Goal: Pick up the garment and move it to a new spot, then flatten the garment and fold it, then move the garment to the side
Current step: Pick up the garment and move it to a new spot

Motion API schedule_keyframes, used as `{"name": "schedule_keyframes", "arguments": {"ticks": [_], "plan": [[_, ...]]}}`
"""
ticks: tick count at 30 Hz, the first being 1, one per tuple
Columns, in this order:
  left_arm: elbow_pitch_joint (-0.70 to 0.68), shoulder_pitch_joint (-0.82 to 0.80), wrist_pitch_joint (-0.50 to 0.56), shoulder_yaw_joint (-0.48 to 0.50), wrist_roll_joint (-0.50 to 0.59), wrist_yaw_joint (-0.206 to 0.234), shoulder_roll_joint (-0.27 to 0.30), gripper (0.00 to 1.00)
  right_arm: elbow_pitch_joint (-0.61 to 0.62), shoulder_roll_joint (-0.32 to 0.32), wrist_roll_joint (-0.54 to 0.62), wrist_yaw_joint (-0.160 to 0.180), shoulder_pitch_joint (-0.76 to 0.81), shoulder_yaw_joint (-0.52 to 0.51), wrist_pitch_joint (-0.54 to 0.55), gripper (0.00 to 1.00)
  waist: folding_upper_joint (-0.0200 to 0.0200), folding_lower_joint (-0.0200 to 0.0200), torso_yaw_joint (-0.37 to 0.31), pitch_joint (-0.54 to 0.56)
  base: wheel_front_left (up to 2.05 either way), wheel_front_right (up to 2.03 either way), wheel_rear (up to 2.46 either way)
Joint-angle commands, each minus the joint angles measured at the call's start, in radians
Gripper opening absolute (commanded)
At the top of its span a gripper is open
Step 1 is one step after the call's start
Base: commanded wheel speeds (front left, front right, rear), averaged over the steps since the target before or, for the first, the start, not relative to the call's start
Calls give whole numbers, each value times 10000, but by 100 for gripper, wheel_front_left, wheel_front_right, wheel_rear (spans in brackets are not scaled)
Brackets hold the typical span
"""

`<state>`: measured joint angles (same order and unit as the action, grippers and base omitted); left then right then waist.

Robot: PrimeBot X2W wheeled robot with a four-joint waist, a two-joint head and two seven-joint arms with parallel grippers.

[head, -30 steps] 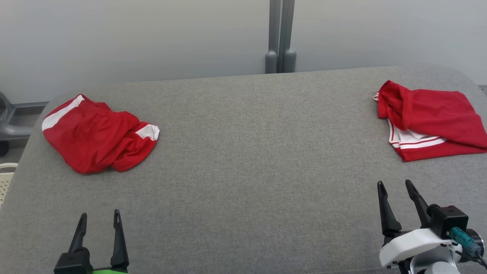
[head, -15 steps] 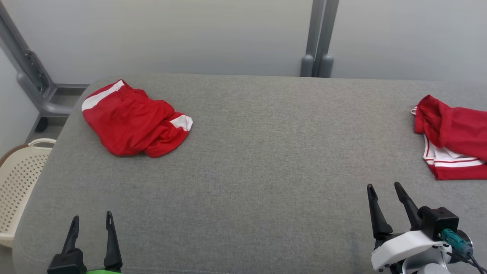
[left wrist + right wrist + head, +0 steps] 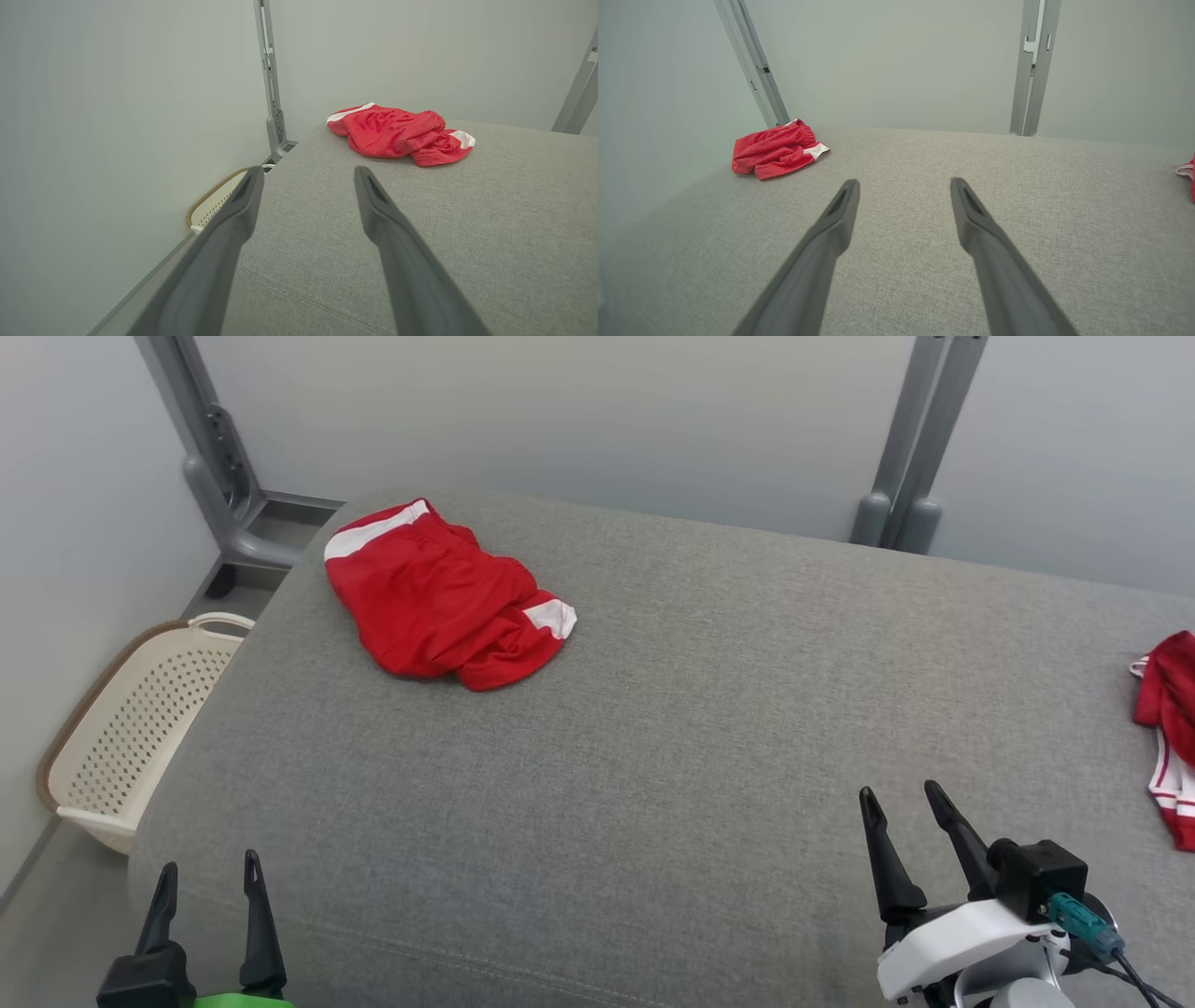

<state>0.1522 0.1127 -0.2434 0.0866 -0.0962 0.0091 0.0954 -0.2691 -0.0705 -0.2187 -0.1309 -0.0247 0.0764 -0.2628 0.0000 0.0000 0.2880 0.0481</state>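
Note:
A crumpled red garment with white stripes (image 3: 439,597) lies at the far left of the grey padded table (image 3: 653,737); it also shows in the left wrist view (image 3: 402,134) and the right wrist view (image 3: 773,148). My left gripper (image 3: 210,868) stands open over the table's near left corner, far short of that garment. My right gripper (image 3: 904,797) stands open near the front right, nothing between its fingers. A second red and white garment (image 3: 1172,733) lies at the right edge, partly cut off.
A cream perforated laundry basket (image 3: 131,709) stands on the floor left of the table. Grey metal posts (image 3: 906,439) rise behind the table, and another post (image 3: 210,457) at the back left. Pale walls close the back and left.
The head camera has swung left: the whole picture shifted right, the basket came into view and the right garment slid to the edge. Both grippers stay open; the garments lie as before.

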Motion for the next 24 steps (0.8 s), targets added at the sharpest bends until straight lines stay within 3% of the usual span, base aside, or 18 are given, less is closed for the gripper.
{"name": "schedule_keyframes", "arguments": {"ticks": [1, 12, 24], "plan": [[-35, -44, -43, 12, -26, 57, 97, 100, -38, 5, -64, 4, -48, 45, -40, 100, 0, 0, 494, 66, 0, 0, 0], [-201, 97, -76, 12, -20, 203, 209, 100, -100, 76, -204, 4, -190, 391, -40, 100, 0, 0, 1155, 163, 0, 0, 0], [-277, 69, -138, -7, -262, 216, 178, 100, -160, 104, -285, 4, -233, 626, -40, 100, 0, 0, 1140, 173, 0, 0, 0]]}}
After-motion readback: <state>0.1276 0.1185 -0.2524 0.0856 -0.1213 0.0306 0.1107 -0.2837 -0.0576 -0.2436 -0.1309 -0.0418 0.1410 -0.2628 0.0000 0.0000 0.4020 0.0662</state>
